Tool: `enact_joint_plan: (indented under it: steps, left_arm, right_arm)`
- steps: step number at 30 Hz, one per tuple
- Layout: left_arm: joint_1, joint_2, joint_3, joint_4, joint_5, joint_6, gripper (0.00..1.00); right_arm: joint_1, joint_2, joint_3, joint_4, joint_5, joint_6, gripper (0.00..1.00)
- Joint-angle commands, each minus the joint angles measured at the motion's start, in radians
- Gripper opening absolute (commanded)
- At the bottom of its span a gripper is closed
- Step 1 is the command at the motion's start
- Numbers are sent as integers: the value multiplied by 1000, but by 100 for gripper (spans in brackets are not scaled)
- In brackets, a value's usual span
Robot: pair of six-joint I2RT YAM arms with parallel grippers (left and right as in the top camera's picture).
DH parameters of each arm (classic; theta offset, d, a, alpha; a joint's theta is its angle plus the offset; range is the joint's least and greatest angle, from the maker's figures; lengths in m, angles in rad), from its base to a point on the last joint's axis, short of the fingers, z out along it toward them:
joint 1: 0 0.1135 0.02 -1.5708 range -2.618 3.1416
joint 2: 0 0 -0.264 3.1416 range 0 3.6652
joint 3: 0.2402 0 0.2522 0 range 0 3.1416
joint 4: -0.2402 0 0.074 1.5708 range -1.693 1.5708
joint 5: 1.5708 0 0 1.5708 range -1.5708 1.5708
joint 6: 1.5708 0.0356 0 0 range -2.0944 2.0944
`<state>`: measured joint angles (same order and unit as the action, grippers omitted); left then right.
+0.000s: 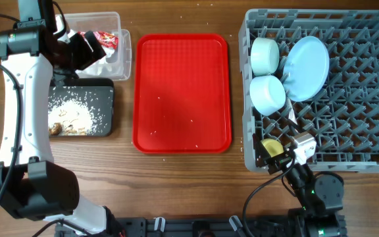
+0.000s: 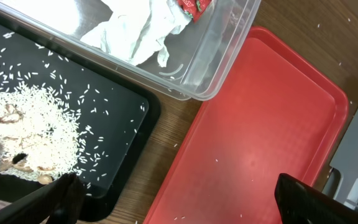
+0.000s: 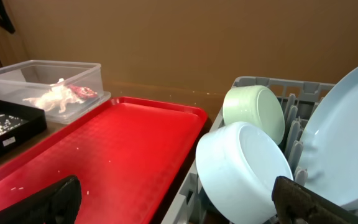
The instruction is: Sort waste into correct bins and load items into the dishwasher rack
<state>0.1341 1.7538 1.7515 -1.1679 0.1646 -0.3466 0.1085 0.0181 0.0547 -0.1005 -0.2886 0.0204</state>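
Observation:
The grey dishwasher rack (image 1: 321, 16) on the right holds a pale blue bowl, a pale green bowl, the pale blue plate (image 1: 308, 66) and the yellow cup (image 1: 272, 147). The clear tub (image 1: 125, 46) holds the white napkin (image 2: 135, 31) and the red wrapper (image 2: 194, 6). The black tray (image 2: 135, 134) holds rice and brown scraps (image 2: 30, 118). My left gripper (image 2: 179, 205) is open and empty, above the tub and the black tray. My right gripper (image 3: 185, 205) is open and empty at the rack's front left corner, facing the bowls (image 3: 244, 168). I cannot make out the spoon and fork.
The flat red tray (image 1: 183, 92) lies between the bins and the rack with a few rice grains on it. Some grains lie on the wooden table. The left arm (image 1: 18, 99) reaches along the table's left side.

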Motion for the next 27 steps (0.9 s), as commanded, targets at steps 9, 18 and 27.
enact_joint_plan:
  steps: [9,18,27]
  left_arm:
    - [-26,-40,5,133,1,4,100]
    - [-136,-556,-498,616,-95,142,100]
    - [-72,-1310,-1212,862,-125,160,100]
  right_arm:
    - [6,-14,-1,8,-21,-18,100]
    - [6,-14,-1,8,-21,-17,100]
    - [6,-14,-1,8,-20,-18,100]
